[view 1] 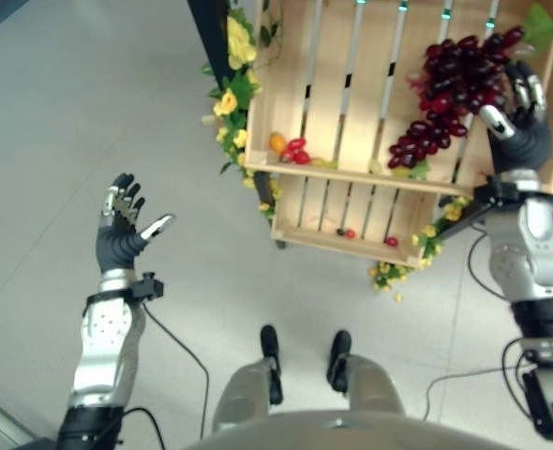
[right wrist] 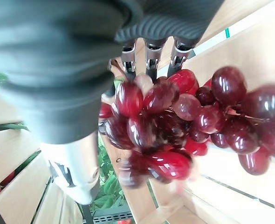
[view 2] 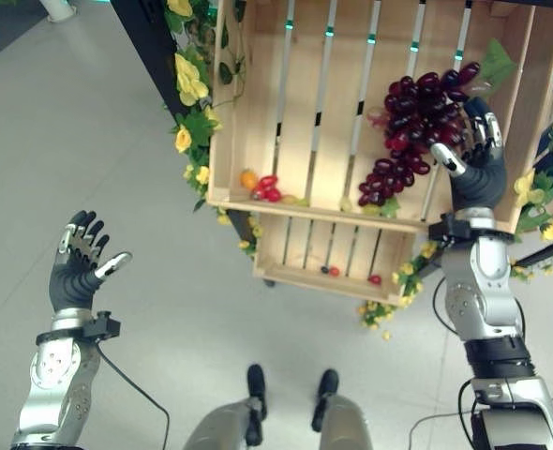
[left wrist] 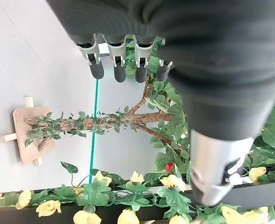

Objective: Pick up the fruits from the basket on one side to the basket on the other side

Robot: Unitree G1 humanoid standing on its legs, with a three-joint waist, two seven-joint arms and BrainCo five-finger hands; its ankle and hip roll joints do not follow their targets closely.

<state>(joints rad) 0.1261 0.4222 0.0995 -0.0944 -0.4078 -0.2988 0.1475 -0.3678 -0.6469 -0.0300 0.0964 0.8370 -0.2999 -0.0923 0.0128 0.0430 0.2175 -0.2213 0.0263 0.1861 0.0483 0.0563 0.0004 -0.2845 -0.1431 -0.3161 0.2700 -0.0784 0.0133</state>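
We're working w/ the right hand (view 2: 476,173), fingers open beside the grape bunch (view 2: 410,136) in the upper crate (view 2: 258,112). Bunch is running diagonally, up-right to down-left. Left hand (view 1: 122,230) is hanging spread, far off.

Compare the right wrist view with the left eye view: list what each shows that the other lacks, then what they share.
Right wrist view alone: the dark-tipped fingers open beside the bunch of dark red grapes, seen close.

Left eye view alone: the left hand open over the grey floor, the small red and orange fruits at the crate's front edge, and the yellow flowers beside it.

Both: the right hand, the grapes and the slatted wooden crate.
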